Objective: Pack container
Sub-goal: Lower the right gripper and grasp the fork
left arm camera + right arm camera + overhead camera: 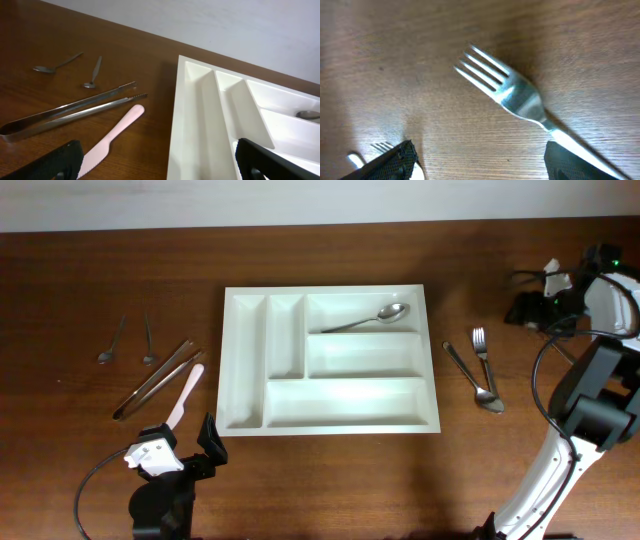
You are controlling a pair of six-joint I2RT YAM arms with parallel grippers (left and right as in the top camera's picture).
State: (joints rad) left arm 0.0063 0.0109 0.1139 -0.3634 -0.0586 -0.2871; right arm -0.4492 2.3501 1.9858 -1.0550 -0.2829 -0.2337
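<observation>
Overhead: the right arm [590,395] rises closest to the lens at the table's right edge. It is folded back, with its wrist bent toward the far right corner. The right gripper [522,310] points down and sits near the fork [483,355]. The left arm [160,500] sits low at the near edge. The left gripper [182,440] faces the far side with its fingers spread and holds nothing. It sits just beside the container's near left corner.

The container [345,402] lies flat at table centre, its long axis running left to right. The two narrow compartments run front to back at its left end. The three long ones lie crosswise to them and stack from the far side to the near side. A spoon [370,320] lies in the farthest long compartment with its bowl to the right.

Right of the tray, a slim utensil [468,372] lies beside the fork. On the left are two small spoons [110,345] [148,345], tongs [155,380] and a pink knife [185,395].

Left wrist: both black fingers [50,162] sit at the lower corners, wide apart, with nothing between them. The knife and tongs are ahead on the left. The container's left end is ahead on the right.

Right wrist: the fingers [390,160] stand apart, with the fork's handle off to the right, not between them. I cannot tell whether they touch it. The fork lies flat on the wood, tines toward the upper left of the frame.
</observation>
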